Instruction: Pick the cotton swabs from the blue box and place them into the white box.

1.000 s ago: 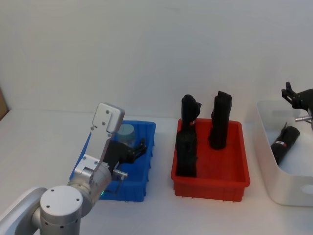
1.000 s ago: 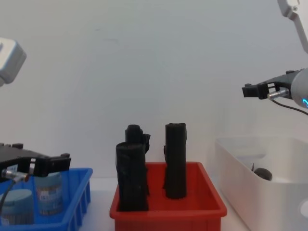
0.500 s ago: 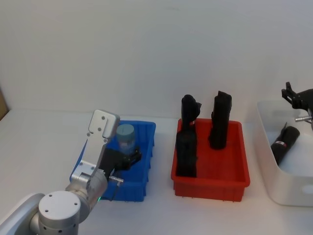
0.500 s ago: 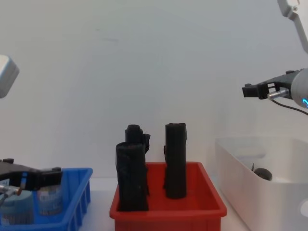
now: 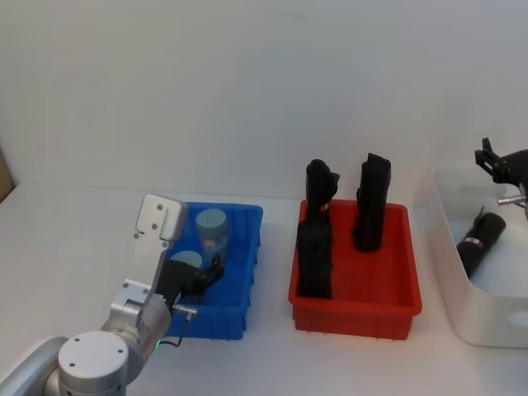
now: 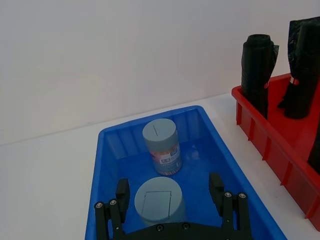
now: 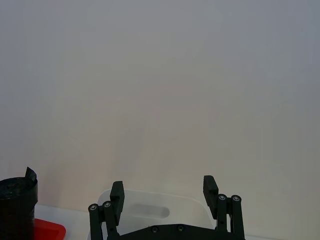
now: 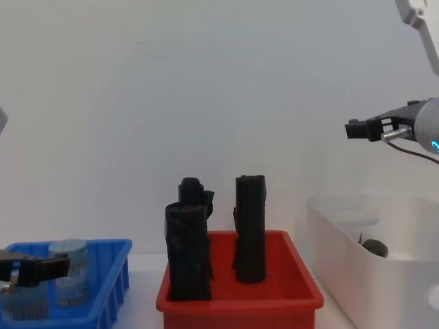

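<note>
Two cotton swab tubs with grey-blue lids stand in the blue box [image 5: 237, 280]. The far tub [image 5: 212, 228] [image 6: 162, 146] is free. Around the near tub [image 5: 188, 262] [image 6: 159, 202] sits my left gripper [image 5: 203, 275] [image 6: 169, 192], open, one finger on each side with a gap to the tub. From the chest view the left gripper [image 8: 38, 266] is low inside the blue box [image 8: 103, 277], in front of a tub [image 8: 70, 271]. My right gripper [image 5: 498, 162] [image 7: 163, 191] [image 8: 358, 128] hangs open and empty above the white box [image 5: 483, 318] [image 8: 357, 257].
A red bin [image 5: 355, 301] [image 8: 240, 295] between the two boxes holds three upright black rolled bundles [image 5: 369, 202] that rise well above its rim. Another black roll [image 5: 479, 239] lies in the white box. A plain wall stands behind the table.
My left gripper has come down and to the left into the blue box, ending with its open fingers around the near tub. The right arm has stayed still.
</note>
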`<state>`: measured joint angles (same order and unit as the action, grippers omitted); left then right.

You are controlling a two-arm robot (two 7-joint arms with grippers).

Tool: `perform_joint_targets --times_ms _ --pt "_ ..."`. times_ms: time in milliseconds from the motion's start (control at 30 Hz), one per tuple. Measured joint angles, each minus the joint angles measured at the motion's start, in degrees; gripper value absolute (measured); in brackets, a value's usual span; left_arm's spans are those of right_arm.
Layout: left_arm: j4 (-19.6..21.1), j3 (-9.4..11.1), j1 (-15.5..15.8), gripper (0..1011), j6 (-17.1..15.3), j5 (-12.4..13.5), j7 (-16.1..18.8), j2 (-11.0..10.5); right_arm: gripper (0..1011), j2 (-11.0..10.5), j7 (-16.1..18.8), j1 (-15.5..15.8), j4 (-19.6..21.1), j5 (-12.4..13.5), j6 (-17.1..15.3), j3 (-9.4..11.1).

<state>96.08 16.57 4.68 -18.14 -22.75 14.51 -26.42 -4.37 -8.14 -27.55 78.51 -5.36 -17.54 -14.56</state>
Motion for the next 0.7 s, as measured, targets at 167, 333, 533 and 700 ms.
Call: perform_joint_targets --times_ms 167,333,533,700 --pt "-0.65 -0.31 -0.19 1004 0.36 -0.41 0.06 0.04 1001 0.0 0.0 0.0 0.0 0.0 0.0 0.0" --pt "-1.68 -0.61 -0.2 1004 1.01 -0.9 -0.07 0.27 1001 0.0 0.0 0.0 0.0 0.0 0.0 0.0" --pt "-2.95 -1.04 0.01 1004 1.7 -1.22 -0.61 0.53 1001 0.0 0.0 0.0 0.0 0.0 0.0 0.0" --pt "-3.82 -1.38 0.18 1004 2.04 -1.3 -0.88 0.64 1001 0.0 0.0 0.01 0.0 0.0 0.0 0.0"
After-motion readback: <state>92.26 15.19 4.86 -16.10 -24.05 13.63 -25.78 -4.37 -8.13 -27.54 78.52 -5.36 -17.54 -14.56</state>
